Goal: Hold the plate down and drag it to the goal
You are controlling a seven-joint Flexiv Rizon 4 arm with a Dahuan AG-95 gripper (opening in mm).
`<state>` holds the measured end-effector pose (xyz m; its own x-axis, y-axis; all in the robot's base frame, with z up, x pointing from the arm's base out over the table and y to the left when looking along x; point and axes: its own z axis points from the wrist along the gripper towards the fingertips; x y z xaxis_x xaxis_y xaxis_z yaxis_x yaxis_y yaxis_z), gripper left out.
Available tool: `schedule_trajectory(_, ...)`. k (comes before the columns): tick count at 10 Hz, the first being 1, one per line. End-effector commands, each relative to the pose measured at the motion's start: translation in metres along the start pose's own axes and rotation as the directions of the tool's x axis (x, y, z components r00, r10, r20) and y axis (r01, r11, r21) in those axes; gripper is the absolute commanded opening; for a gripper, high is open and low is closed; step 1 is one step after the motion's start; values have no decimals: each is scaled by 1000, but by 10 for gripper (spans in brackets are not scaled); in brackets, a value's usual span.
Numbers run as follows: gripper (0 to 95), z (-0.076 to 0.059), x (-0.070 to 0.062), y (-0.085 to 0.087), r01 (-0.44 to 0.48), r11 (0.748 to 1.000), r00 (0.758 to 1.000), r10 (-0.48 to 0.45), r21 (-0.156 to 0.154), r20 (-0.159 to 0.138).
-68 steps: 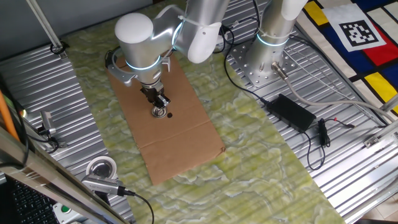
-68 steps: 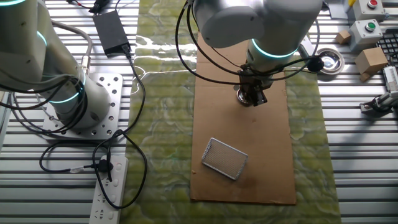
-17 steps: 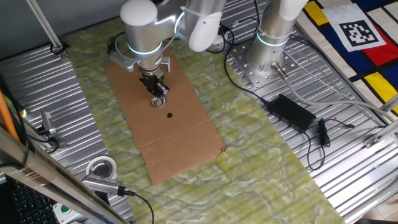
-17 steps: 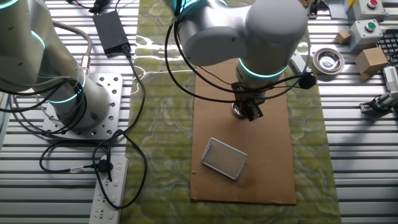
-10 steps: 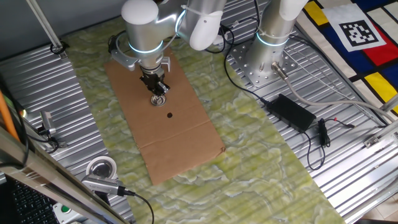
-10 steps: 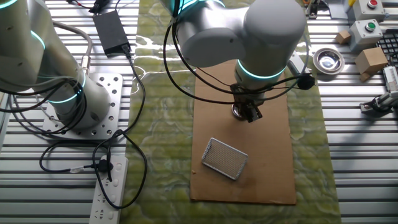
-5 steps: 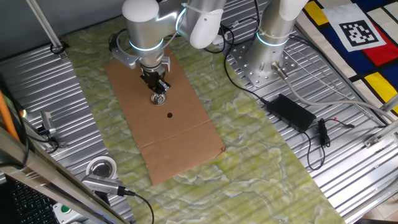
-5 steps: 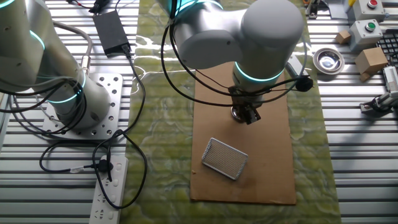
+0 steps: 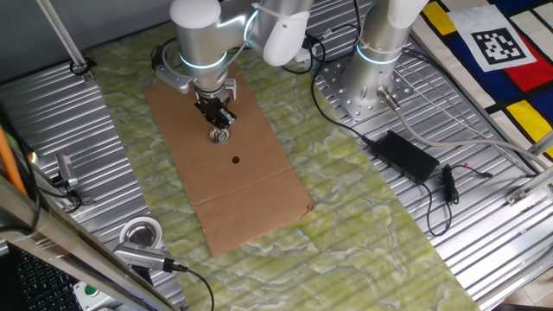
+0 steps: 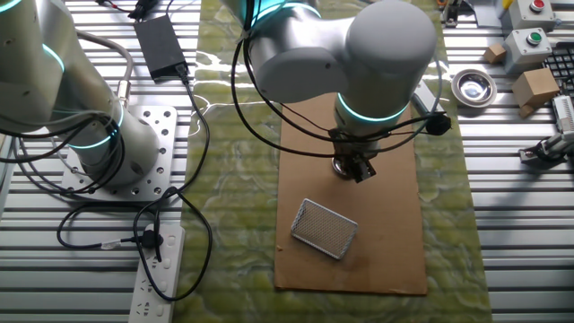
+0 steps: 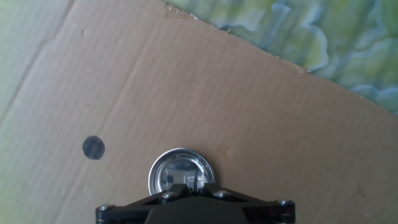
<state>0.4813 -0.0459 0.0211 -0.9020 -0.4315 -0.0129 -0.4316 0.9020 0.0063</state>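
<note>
Ribbed metal desk w/ a green marbled mat on it, and a brown cardboard sheet laid on the mat; robot arm comes down over the upper part of the sheet; claw points straight down onto the plate, a small shiny disc w/ a dark centre lying flat on the cardboard; in the hand view the disc sits right under the claw body, so the tips look pressed on it, though contact itself is hidden; can't tell if the jaws are apart or together, none of the views show the gap. Small black dot on the cardboard is near the plate but apart from it; goal isn't marked in any obvious way, maybe that dot, can't say. A wire mesh piece lies lower on the sheet, apart from the plate. Step, as I read it: pinning the plate, drag under way. Next move needs steady downward pressure and a slow level slide so the plate doesn't slip out from under the tips.
</note>
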Motion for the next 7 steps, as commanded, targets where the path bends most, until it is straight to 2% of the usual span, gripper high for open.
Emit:
schedule_trajectory(1, 0, 0, 1, -1, 5, 1000, 1000, -5, 1, 1)
schedule_trajectory(7, 0, -1, 3, -2, 11, 1000, 1000, -11, 5, 2)
